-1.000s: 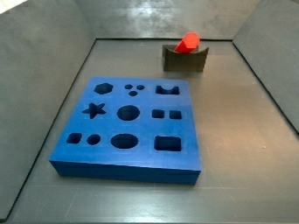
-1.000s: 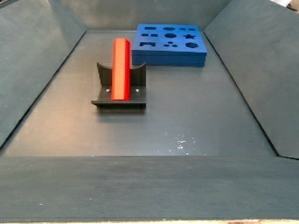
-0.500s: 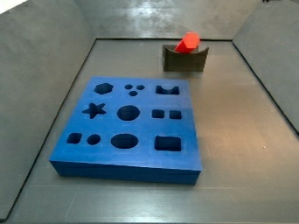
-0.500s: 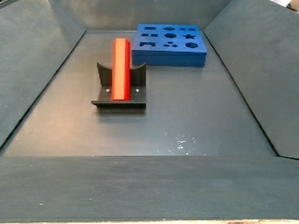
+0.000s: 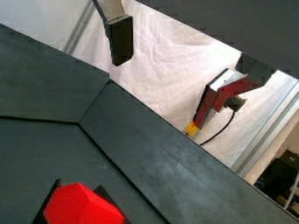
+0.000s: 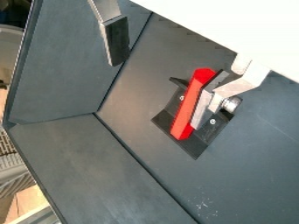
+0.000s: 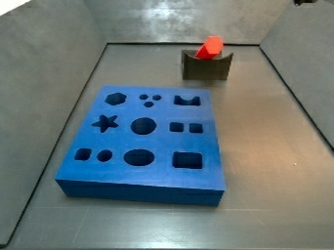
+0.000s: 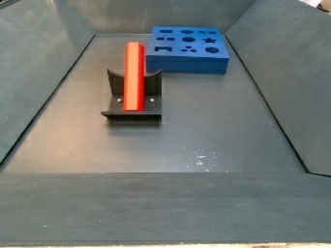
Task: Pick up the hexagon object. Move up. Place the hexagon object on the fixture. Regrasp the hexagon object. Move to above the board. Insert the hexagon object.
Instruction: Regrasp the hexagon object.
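On the dark notched fixture (image 8: pixel 132 100) rests my smooth, stiff red hexagonal bar (image 8: pixel 132 71); I'd pinch mid-length flats. High above, the gripper (image 6: pixel 166 59) fingers (image 6: pixel 115 39) are spread, empty.

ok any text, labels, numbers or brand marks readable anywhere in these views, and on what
None can be read.
The hexagon object, lying on the fixture, is plain red.
The board bears only shaped holes, no characters.
The gripper, empty and high above the fixture, shows no marking in a wrist view.
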You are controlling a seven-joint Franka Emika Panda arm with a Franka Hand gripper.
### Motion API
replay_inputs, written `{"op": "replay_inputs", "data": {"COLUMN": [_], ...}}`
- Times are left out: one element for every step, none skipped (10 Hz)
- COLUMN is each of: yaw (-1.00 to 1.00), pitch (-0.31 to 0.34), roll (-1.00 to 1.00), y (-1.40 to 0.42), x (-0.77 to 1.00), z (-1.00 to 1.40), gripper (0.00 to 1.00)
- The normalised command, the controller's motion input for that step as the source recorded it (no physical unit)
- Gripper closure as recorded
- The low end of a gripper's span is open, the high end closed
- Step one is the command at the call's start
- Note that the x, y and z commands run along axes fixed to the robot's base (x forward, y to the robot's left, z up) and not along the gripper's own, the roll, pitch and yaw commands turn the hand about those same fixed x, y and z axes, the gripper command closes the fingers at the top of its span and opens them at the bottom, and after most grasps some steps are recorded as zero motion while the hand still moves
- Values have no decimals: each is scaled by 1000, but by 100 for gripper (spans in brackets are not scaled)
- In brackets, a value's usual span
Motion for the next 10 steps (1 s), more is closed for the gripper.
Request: {"op": "replay_inputs", "data": {"yaw": [215, 194, 184, 148, 133, 101, 70, 48, 22, 7], "pitch": [53, 13, -7, -44, -59, -75, -86, -88, -78, -69], "roll": [204, 199, 185, 139, 124, 96, 82, 79, 72, 67], "y": [45, 38, 32, 23, 20, 14, 9, 7, 1, 0], "x": [43, 53, 59, 78, 88, 107, 119, 125, 123, 109], "z": [-1000, -1000, -1000, -1000, -1000, -1000, -1000, -1000, -893, -738], "gripper": [0, 0, 0, 0, 0, 0, 0, 0, 0, 0]}}
